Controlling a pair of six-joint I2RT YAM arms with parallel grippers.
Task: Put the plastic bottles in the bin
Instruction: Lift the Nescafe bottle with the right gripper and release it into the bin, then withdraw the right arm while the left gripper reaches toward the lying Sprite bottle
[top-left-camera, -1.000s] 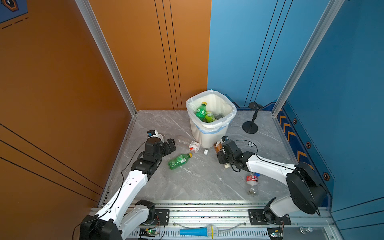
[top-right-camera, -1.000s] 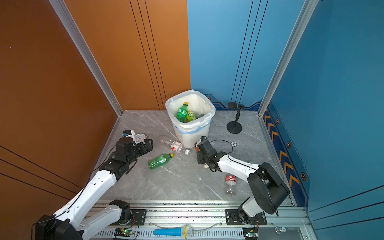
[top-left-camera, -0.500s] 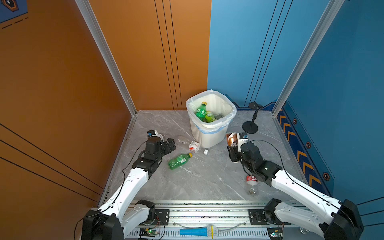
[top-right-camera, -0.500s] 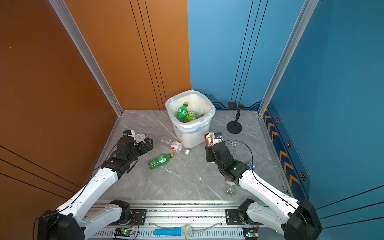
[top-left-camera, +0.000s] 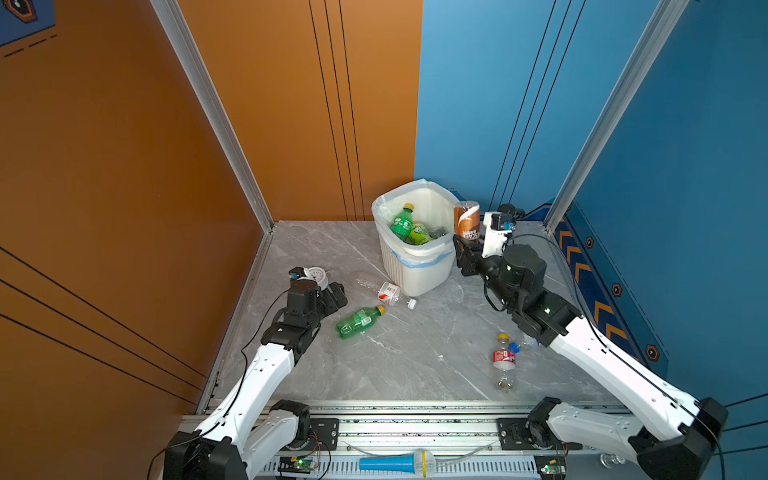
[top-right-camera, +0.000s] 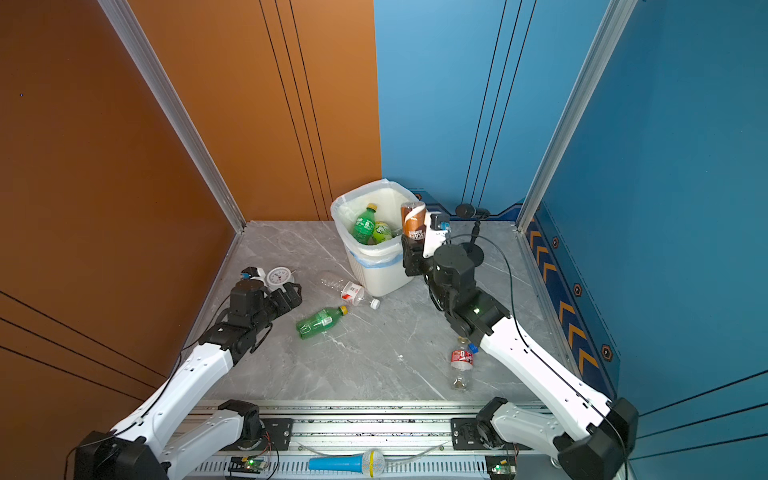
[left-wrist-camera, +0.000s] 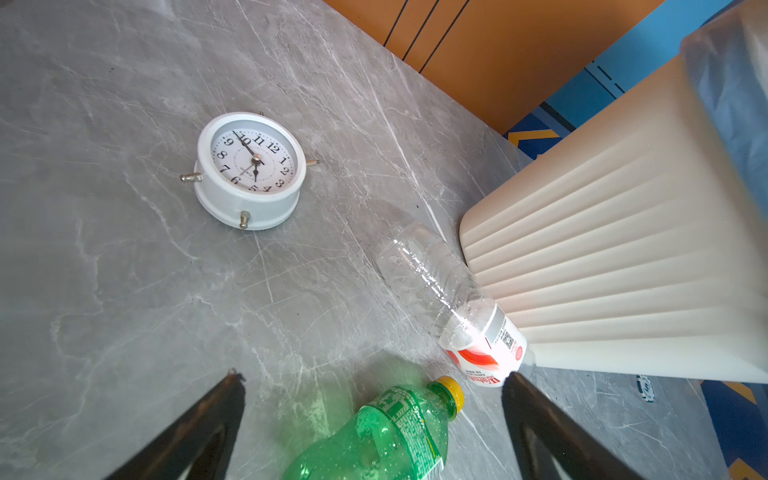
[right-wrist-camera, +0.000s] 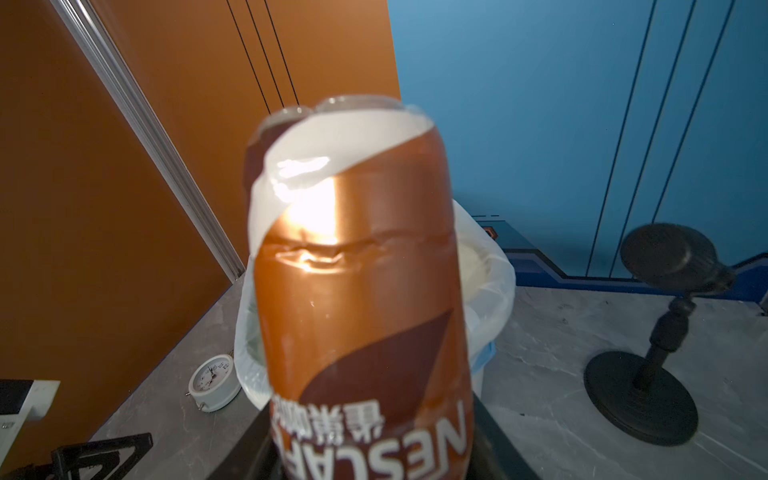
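Observation:
My right gripper (top-left-camera: 464, 246) is shut on a brown bottle (top-left-camera: 467, 220) (right-wrist-camera: 357, 270), which stands upright in the air just beside the right rim of the white ribbed bin (top-left-camera: 419, 270) (top-right-camera: 374, 272). Green bottles (top-left-camera: 402, 222) lie inside the bin. Low over the floor, my left gripper (top-left-camera: 337, 293) (left-wrist-camera: 374, 377) is open, with a green bottle (top-left-camera: 358, 322) (left-wrist-camera: 386, 436) lying just beyond its fingers. A clear bottle with a red-and-white label (top-left-camera: 382, 286) (left-wrist-camera: 449, 299) rests against the bin's foot. Another clear, red-labelled bottle (top-left-camera: 503, 361) lies under my right arm.
A white alarm clock (top-left-camera: 316, 276) (left-wrist-camera: 249, 170) lies near my left wrist. A black round-based stand (top-right-camera: 473, 232) (right-wrist-camera: 644, 395) is right of the bin. A white cap (top-left-camera: 411, 304) is on the clear bottle by the bin. Orange and blue walls close in the back and sides.
My right gripper has risen from the floor beside the bin to rim height, carrying the brown bottle. The left arm has barely moved.

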